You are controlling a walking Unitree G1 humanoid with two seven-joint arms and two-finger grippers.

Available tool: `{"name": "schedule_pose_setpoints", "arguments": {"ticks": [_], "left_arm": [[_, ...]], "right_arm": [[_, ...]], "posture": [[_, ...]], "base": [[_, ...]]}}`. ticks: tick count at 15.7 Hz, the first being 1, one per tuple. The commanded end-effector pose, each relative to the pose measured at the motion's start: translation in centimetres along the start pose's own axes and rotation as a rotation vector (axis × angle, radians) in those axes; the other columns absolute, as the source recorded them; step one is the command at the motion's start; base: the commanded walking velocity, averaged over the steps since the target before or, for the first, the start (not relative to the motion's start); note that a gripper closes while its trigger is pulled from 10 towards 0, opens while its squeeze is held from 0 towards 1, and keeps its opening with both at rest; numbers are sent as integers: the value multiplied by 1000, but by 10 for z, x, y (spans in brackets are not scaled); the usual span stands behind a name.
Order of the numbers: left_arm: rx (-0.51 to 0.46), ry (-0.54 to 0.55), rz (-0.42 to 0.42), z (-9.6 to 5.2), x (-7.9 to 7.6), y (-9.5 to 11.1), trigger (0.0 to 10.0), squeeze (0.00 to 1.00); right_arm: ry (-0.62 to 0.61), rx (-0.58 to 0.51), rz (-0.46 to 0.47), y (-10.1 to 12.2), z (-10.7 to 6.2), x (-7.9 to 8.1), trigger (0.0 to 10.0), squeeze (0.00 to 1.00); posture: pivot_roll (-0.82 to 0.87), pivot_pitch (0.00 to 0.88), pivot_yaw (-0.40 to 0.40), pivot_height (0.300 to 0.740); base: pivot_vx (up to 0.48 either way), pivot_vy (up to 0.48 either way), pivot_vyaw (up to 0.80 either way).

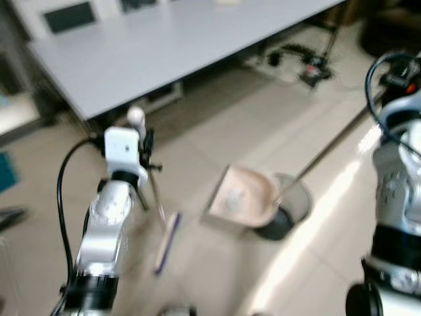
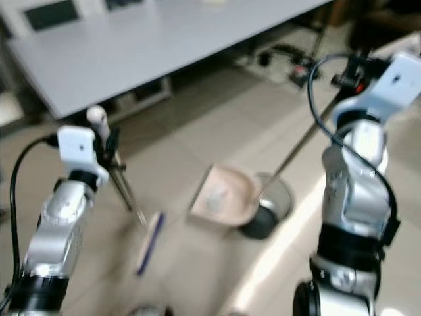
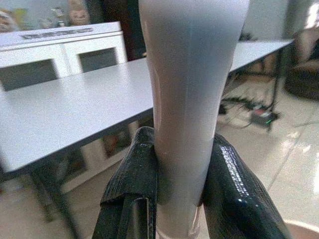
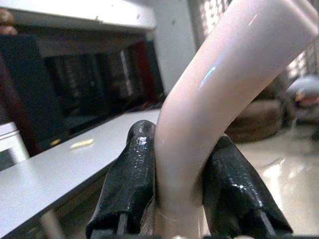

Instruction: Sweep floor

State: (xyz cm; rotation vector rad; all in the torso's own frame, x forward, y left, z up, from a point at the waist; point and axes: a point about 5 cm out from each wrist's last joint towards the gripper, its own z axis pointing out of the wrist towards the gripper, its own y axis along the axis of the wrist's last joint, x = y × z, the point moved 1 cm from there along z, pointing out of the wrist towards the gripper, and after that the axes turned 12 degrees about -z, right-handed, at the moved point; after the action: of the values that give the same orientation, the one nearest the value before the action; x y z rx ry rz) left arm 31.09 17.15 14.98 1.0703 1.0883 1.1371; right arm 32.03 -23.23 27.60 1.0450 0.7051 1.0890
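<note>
Over floor: left pincer clamps broom; dustpan beside.

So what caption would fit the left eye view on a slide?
Left gripper holds a small broom while the right arm's dustpan hangs above the tiled floor.

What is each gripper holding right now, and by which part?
The left gripper clamps the broom near its handle's top end. The right gripper clamps the dustpan's long handle at its curved top.
</note>
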Motion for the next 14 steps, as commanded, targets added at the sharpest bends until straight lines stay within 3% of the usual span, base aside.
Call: {"name": "schedule_pose_setpoints", "arguments": {"ticks": [1,9,14], "left_arm": [[-24,32,45,-2,10,6,10000,0],[-27,45,55,-3,14,6,10000,0],[-33,45,62,-4,15,7,10000,0]], "right_arm": [[46,-61,53,16,4,12,10000,0],[45,-79,47,20,13,9,10000,0],[31,-76,62,16,14,5,10000,0]], "posture": [[-33,56,27,740],[-29,55,19,740],[-22,46,20,740]], "base": [[386,0,-800],[388,0,-800],[388,0,-101]]}}
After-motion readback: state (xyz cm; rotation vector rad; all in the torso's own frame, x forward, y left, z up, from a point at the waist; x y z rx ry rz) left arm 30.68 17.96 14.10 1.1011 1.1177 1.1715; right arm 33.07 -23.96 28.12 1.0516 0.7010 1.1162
